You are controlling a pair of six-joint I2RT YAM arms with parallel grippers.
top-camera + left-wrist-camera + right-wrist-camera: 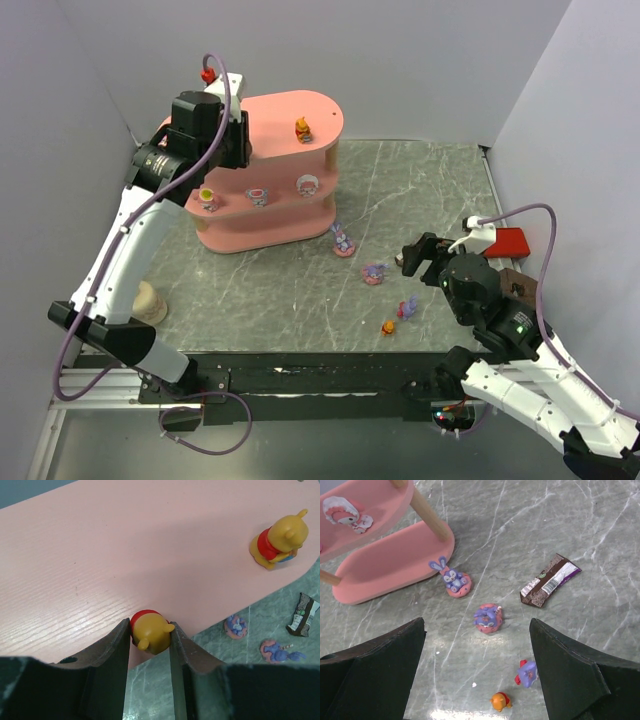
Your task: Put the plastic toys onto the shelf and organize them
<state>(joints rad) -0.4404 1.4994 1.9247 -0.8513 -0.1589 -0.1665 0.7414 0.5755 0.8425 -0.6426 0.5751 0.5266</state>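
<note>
— The grey counter (300,300) has pale walls all round. How many toys are up on the pink shelf (270,110)?
— One yellow bear (277,537) stands on the top board, off to the right of the left claw (150,627). Three little toys (258,195) sit on the middle board, below that claw.
— And the claw itself?
— It's squeezing a second bear (151,632) right at the top board's edge. I think it isn't let go yet.
— What's left?
— Four more, on the counter under the wide-open, empty right claw (476,625): three purple toys (487,617) and one small bear (500,700).
</note>
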